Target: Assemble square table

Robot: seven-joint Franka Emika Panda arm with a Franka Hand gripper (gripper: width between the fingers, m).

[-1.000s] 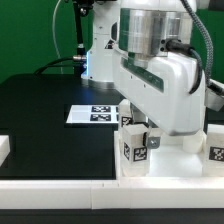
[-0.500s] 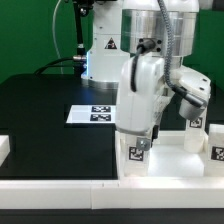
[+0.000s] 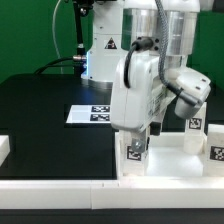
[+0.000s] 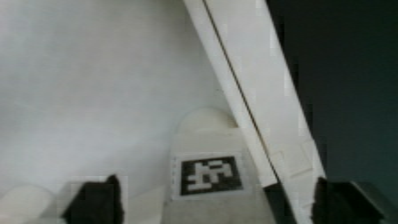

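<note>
The white square tabletop lies at the exterior view's lower right, its rim running slantwise through the wrist view. A short white tagged leg stands at its front left corner. It also shows in the wrist view. My gripper hangs straight down over this leg. In the wrist view the gripper is open, with a dark finger on either side of the leg, not touching it. Two more tagged legs stand at the right.
The marker board lies on the black table behind the arm. A long white bar runs along the front edge. A white block sits at the exterior view's left edge. The robot base stands at the back.
The arm has swung and turned its wrist over the tabletop's front left corner. The gripper has opened wider around the tagged leg there. That leg has turned; the others have not moved.
</note>
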